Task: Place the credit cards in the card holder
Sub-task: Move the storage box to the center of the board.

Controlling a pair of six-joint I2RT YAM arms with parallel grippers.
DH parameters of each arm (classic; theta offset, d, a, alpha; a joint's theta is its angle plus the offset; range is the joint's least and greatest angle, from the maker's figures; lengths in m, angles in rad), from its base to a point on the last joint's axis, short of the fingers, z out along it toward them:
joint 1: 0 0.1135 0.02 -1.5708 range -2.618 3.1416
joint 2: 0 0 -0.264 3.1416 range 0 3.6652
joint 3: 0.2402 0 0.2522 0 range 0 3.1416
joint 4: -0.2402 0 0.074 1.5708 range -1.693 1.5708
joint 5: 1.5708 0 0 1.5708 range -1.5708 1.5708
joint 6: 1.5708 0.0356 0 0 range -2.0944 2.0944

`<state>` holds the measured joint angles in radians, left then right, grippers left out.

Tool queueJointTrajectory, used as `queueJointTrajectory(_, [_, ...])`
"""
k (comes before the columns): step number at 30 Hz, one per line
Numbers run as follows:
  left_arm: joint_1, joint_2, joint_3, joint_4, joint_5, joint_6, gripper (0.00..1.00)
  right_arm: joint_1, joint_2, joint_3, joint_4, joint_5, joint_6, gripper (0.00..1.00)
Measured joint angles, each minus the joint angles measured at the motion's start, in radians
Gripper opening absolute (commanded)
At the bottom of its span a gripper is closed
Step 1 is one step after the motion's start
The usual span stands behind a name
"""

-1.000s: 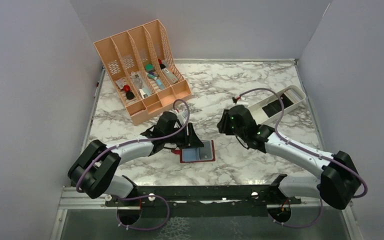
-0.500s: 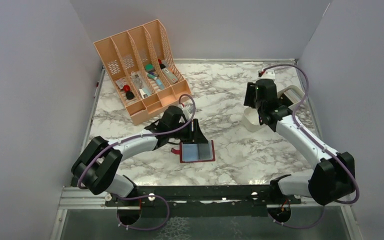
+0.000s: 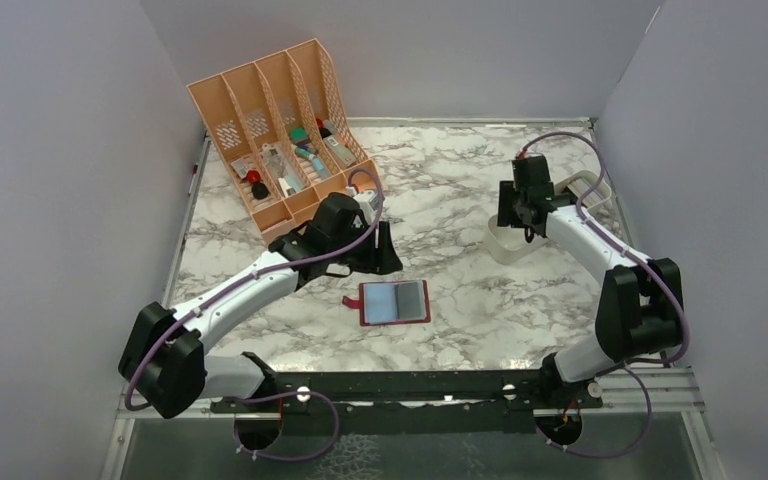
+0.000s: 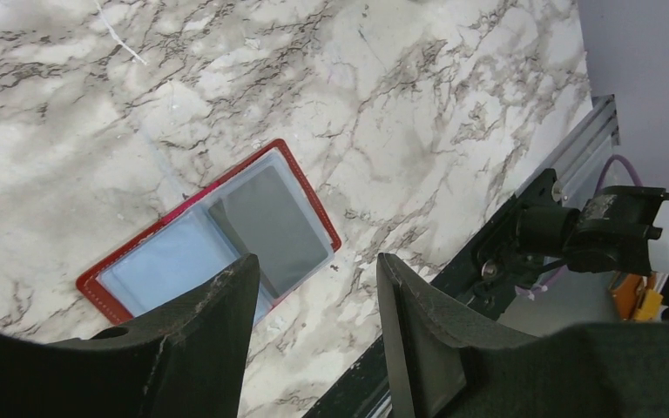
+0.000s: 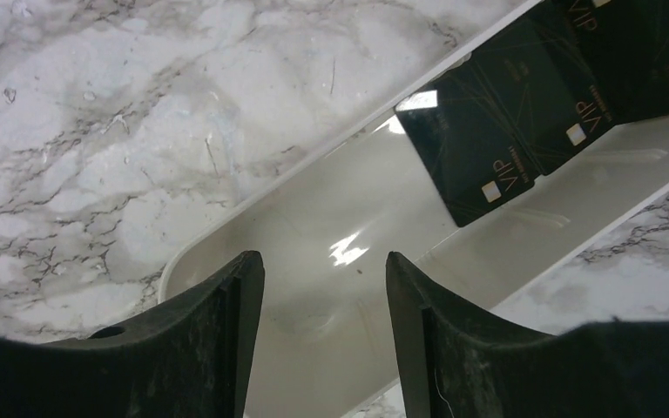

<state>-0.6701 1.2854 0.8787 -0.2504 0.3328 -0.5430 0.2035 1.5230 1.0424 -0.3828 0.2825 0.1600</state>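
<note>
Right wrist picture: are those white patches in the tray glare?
Right wrist: yes, light reflected off the glossy tray floor, and another patch on a card corner; the marble stays sharp. Left wrist: the wallet pockets show only a hazy sheen, no hard glare.

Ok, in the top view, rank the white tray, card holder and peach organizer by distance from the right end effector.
1. White tray, directly under the right end effector, on the right.
2. Card holder, lying open at centre, nearer the arm bases.
3. Peach organizer, at the far left.
</note>
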Motion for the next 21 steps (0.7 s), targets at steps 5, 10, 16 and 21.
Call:
queueJointTrajectory(5, [0.0, -0.023, 0.032, -0.098, -0.053, 0.063, 0.57, 0.0, 0.007, -0.023, -0.012, -0.091, 0.023, 0.55])
queueJointTrajectory(10, [0.0, -0.073, 0.05, -0.152, -0.103, 0.124, 0.58, 0.0, 0.007, -0.062, -0.003, -0.202, 0.06, 0.54])
queueJointTrajectory(16, [0.0, -0.116, 0.05, -0.167, -0.141, 0.164, 0.59, 0.016, 0.007, -0.069, 0.006, -0.271, 0.112, 0.53])
queueJointTrajectory(21, [0.0, -0.121, 0.045, -0.177, -0.148, 0.18, 0.59, 0.037, -0.002, -0.069, 0.014, -0.32, 0.147, 0.57])
